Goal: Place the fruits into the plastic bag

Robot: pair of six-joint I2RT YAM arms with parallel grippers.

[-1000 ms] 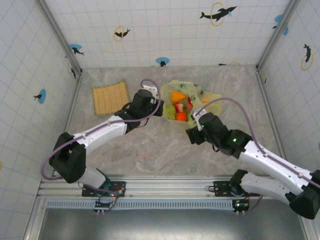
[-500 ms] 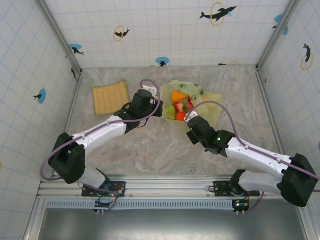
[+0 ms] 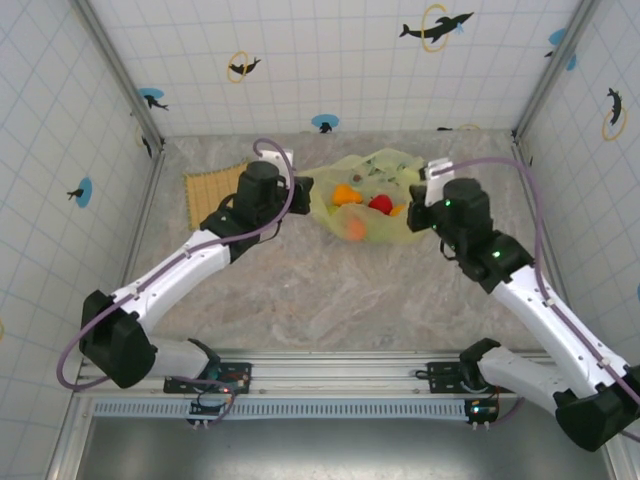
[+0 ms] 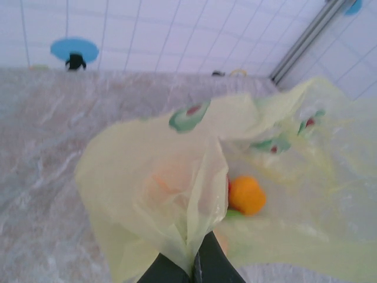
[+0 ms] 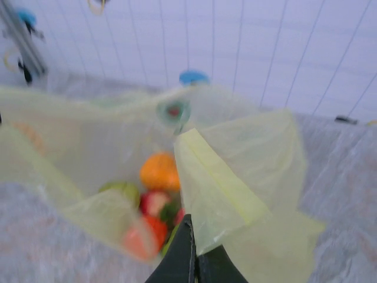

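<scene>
Closest in, the left jaws are clamped shut on a gathered fold of the plastic bag, with the thin film rising straight out from between their tips. Just past them and a little to their right, an orange fruit shows inside the bag. The yellow-green film spreads wider beyond it, printed with green-and-red marks. Farther out lies the marbled worktop, and then the tiled wall.

Likewise, the right jaws are pinched together on the bag's opposite edge, and a flap of film stands up directly ahead of them. Ahead and to their left the bag hangs open. A red fruit sits nearest to these jaws, with a green fruit beside it. A second orange fruit lies just behind those two. Some fruits at the bag's near side are too blurred to make out.

From above, the bag is stretched between the two sets of jaws, with the fruits gathered in its middle. The left arm reaches in from one side and the right arm from the other. A tan woven mat lies flat on the worktop on the outer side of the left jaws, away from the bag, and the left arm's wrist partly covers it.
</scene>
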